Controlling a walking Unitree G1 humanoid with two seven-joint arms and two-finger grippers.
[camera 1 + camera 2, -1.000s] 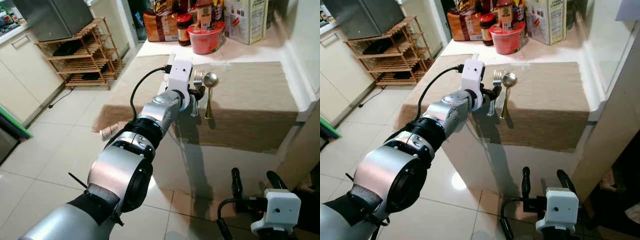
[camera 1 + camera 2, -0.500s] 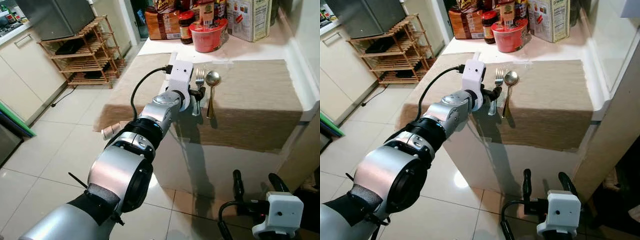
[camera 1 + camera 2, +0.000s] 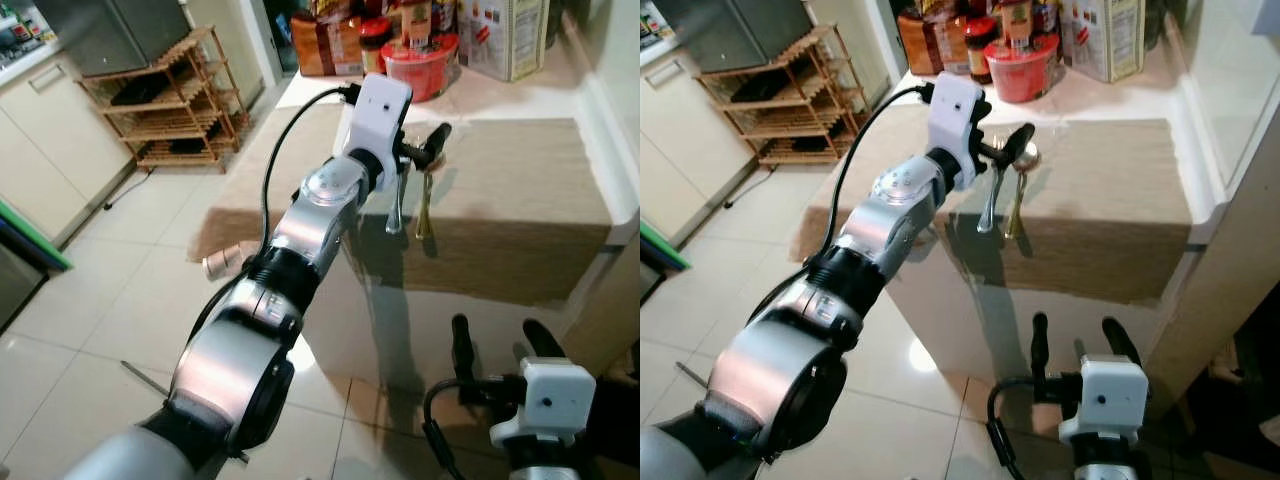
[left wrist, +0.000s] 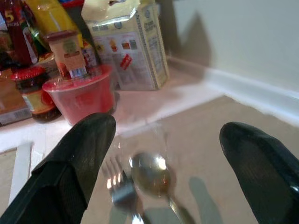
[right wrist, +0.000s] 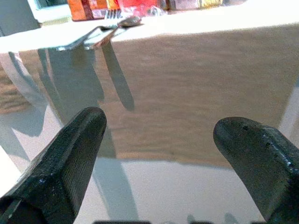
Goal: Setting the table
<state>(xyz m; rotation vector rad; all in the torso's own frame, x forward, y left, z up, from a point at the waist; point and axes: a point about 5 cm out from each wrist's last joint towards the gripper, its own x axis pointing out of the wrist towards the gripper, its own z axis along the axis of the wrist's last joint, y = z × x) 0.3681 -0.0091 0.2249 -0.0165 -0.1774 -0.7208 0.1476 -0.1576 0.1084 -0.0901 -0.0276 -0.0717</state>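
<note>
above fork (image 4: 122, 190), left gripper (image 4: 163, 158) outstretched, fingers apart

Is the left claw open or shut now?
Open. The left claw has its two black fingers wide apart above the fork and spoon.

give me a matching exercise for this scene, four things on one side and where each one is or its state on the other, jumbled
Things:
1. left gripper
2. right gripper
3. spoon
4. red tub

Places or states:
A. low, in front of the table
B. among the groceries at the back of the table
C. open, above the cutlery
D. lying on the mat beside the fork

Pairs: 1-C, 2-A, 3-D, 4-B
</note>
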